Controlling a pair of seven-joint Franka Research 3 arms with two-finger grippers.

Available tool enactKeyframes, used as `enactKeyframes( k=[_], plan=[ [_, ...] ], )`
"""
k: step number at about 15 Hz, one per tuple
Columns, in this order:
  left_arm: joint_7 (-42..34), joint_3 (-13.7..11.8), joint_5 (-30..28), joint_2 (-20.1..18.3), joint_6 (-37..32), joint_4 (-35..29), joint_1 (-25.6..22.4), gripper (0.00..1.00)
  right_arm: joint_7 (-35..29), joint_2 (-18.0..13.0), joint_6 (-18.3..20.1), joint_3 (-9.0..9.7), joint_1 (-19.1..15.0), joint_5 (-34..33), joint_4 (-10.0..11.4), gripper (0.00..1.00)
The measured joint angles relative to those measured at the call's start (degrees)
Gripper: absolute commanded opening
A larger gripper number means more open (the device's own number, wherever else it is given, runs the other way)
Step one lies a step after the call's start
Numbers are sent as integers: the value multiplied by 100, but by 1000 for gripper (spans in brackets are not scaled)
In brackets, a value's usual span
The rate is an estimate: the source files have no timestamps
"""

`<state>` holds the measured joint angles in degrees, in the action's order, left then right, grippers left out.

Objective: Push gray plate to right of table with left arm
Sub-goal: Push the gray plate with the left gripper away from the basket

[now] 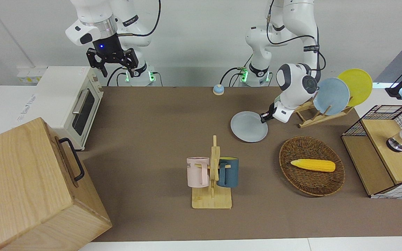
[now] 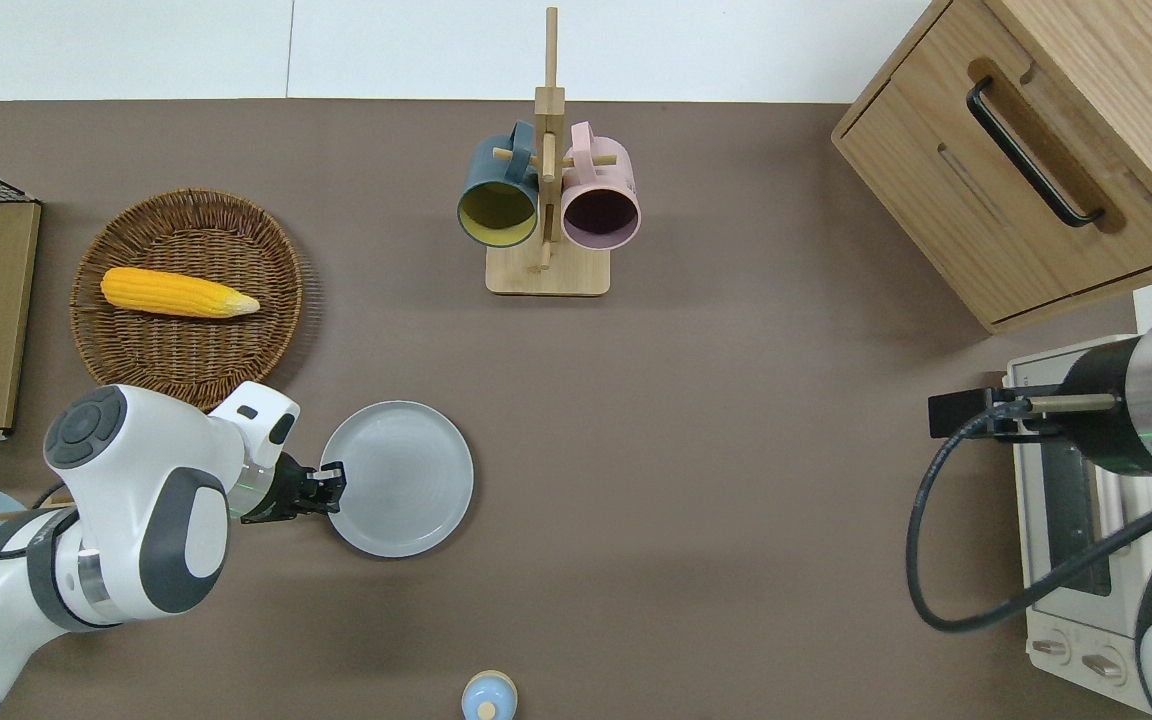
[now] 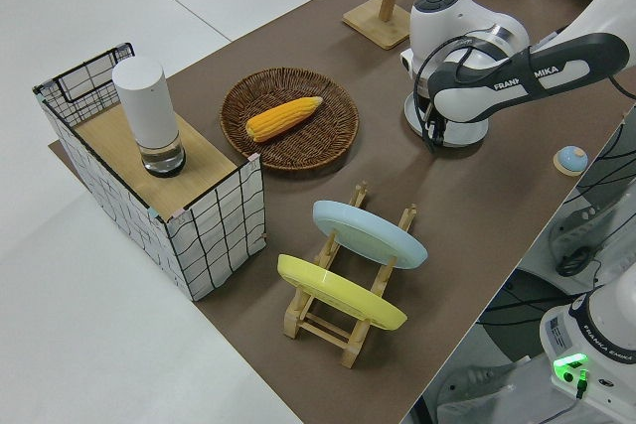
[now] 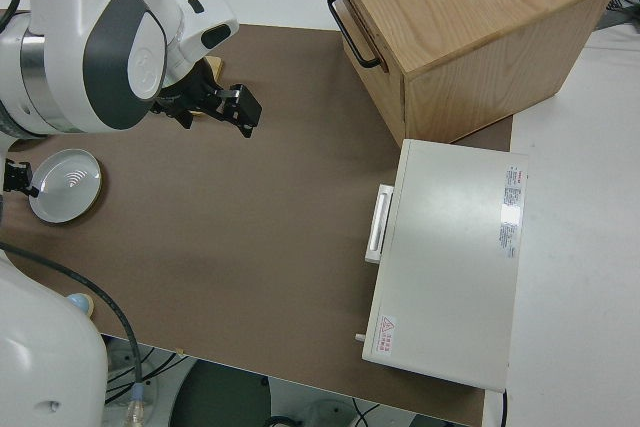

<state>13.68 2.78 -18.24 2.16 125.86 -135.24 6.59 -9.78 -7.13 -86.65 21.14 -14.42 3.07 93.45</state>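
Observation:
The gray plate (image 2: 397, 478) lies flat on the brown table (image 2: 736, 450), nearer to the robots than the mug rack; it also shows in the front view (image 1: 249, 126) and the right side view (image 4: 65, 184). My left gripper (image 2: 334, 486) is low at the table and touches the plate's rim on the side toward the left arm's end; it also shows in the front view (image 1: 264, 118). In the left side view the arm hides most of the plate. My right gripper (image 1: 112, 66) is open, empty and parked.
A wicker basket (image 2: 186, 330) with a corn cob lies farther from the robots than the left gripper. A mug rack (image 2: 546, 270), a wooden box (image 2: 1036, 150), a toaster oven (image 1: 72, 101), a plate rack (image 1: 321, 116), a wire-grid box (image 1: 386, 146) and a small blue bell (image 2: 488, 695) stand around.

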Motion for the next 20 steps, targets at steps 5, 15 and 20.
enactKeyframes(
  k=[5, 15, 20],
  plan=[
    [672, 256, -99, 15, 345, -14, 543, 0, 0, 0, 0, 0, 0, 0, 0, 996],
    [2359, 1274, -192, 71, 1230, -25, 1020, 0, 0, 0, 0, 0, 0, 0, 0, 996],
    [2519, 1351, -205, 188, 1522, -24, 1119, 0, 0, 0, 0, 0, 0, 0, 0, 996]
  ],
)
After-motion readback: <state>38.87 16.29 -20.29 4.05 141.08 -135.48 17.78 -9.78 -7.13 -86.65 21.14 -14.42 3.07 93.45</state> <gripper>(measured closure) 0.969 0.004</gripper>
